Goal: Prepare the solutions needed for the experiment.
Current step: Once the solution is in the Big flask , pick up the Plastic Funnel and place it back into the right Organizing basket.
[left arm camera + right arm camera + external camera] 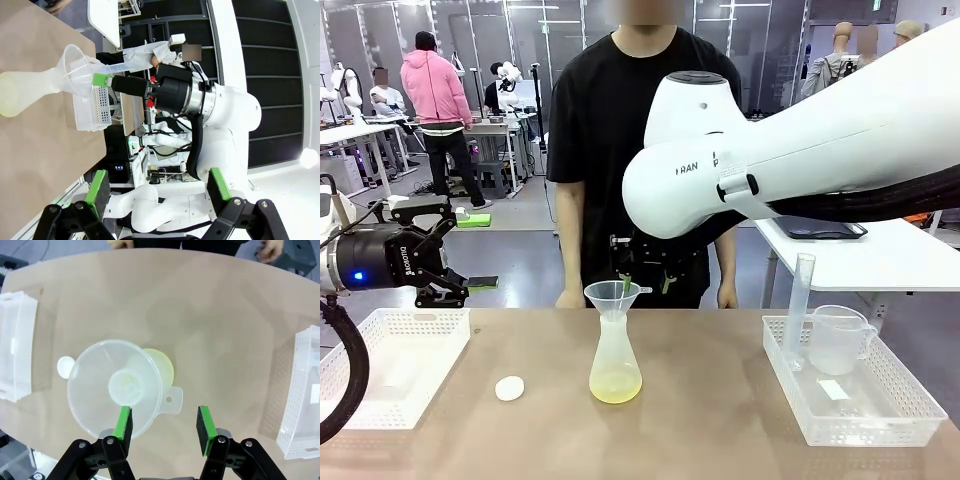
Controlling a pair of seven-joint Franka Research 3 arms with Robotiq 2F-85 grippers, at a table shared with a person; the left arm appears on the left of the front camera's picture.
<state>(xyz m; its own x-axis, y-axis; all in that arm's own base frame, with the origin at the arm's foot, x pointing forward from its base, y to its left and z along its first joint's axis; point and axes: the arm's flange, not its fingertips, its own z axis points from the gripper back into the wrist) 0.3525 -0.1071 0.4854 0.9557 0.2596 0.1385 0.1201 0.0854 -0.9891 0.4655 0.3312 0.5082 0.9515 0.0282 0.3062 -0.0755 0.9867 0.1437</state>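
**Big white arm over the flask: liquid in, funnel not yet out**

Looming closest is the right arm, its bulky white joint hanging over the middle of the table. Its right gripper hovers just above the funnel, jaws apart and holding nothing, with one green pad beside the funnel's rim. That funnel stands in the neck of the frosted flask at mid-table. A shallow pool of pale yellow-green solution lies in the bottom of it.

Off to the left, the left gripper sits above the left tray, spread wide and empty. A measuring jug and a graduated cylinder stand in the right tray, both looking empty. A small white cap lies on the table near the flask.

To my eye the pouring is largely done. Lifting out the funnel and closing the flask look like what is left. The person stands at the far side, hands hanging behind the table edge.
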